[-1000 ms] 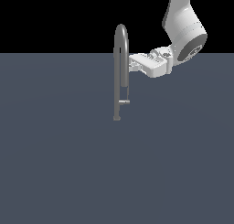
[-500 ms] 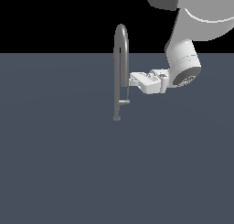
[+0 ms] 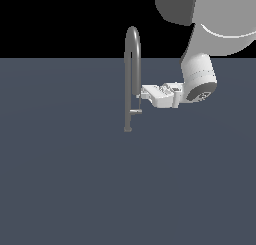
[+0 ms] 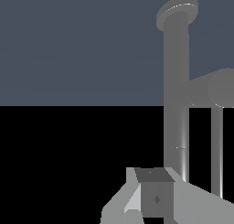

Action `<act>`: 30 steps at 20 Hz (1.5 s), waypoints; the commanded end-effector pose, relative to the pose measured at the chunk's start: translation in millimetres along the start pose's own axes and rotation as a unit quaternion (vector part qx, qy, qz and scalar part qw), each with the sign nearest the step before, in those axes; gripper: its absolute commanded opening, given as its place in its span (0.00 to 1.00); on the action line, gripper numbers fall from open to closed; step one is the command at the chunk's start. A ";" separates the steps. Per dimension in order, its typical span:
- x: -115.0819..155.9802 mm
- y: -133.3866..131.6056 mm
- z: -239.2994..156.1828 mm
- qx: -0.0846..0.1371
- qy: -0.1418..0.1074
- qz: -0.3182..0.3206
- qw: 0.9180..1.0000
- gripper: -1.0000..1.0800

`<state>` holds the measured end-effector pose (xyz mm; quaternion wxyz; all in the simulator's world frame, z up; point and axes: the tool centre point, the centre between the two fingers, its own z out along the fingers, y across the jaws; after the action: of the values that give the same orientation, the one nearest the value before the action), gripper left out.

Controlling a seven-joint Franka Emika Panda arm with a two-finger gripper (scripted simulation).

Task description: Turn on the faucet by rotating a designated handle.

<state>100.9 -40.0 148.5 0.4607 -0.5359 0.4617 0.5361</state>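
Faucet (image 3: 132, 79) is seen upright mid-tabletop (image 3: 65, 179); handle (image 3: 135, 110) juts from its lower stem. Pincer (image 3: 140, 94) is held level just above the handle, beside the pipe; its state cannot be told.

The white arm (image 3: 200, 49) descends from the upper part of the exterior view's right and bends at the wrist (image 3: 198, 84), so the gripper (image 3: 143, 93) lies horizontal beside the faucet (image 3: 131, 79). Whether its jaws are parted is unclear.
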 end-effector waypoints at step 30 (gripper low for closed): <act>-6.4 51.4 -0.2 0.001 0.000 0.000 1.000 0.00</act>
<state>57.1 -46.4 155.6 0.4634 -0.5365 0.4632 0.5319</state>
